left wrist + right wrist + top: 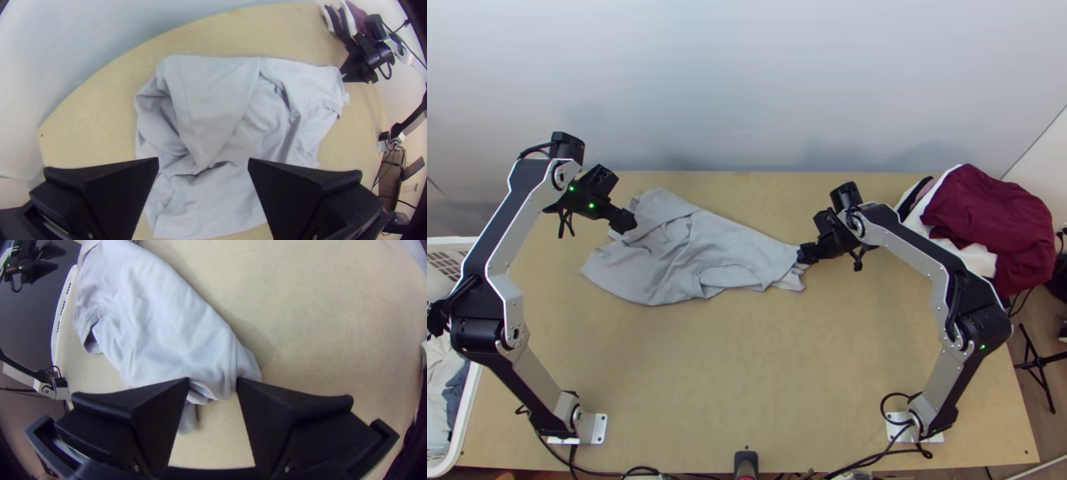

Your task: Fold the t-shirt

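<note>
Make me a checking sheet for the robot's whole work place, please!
Surface: light wooden table.
Job's thing: grey t-shirt, rumpled, not neatly folded.
Clutter: heap of clothes, partly dark red, at the far right corner.
Left gripper: open, by the t-shirt's left part.
Right gripper: open, at the t-shirt's right end.
Cables: black cables along the near side.
Surroundings: white basket at the left, pale wall beyond.

I have my right gripper (802, 254) open at the rumpled grey t-shirt's (164, 320) right end; my left gripper (630, 222) is well apart, farther left.
</note>
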Controlling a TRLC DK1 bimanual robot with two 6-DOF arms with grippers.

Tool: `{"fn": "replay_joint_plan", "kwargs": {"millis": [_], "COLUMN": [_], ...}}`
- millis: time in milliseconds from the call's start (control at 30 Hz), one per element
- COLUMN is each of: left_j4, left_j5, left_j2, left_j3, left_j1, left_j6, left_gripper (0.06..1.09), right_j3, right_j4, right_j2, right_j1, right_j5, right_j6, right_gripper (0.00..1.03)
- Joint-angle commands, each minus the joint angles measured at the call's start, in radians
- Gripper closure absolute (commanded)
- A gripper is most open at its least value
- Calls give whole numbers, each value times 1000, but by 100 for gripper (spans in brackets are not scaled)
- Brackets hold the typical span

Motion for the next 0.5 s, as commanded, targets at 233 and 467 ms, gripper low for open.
{"fn": "replay_joint_plan", "kwargs": {"millis": [233, 467], "left_j4": [47, 114], "left_j5": [18, 4], "left_j2": [6, 12], "left_j3": [-95, -162], "left_j1": [-10, -11], "left_j6": [20, 29], "left_gripper": [11, 11], "right_j3": [4, 2], "right_j4": [41, 41], "right_j2": [15, 4], "right_j1": [9, 9], "right_j5": [2, 2], "right_j6": [1, -3], "right_gripper": [94, 99]}}
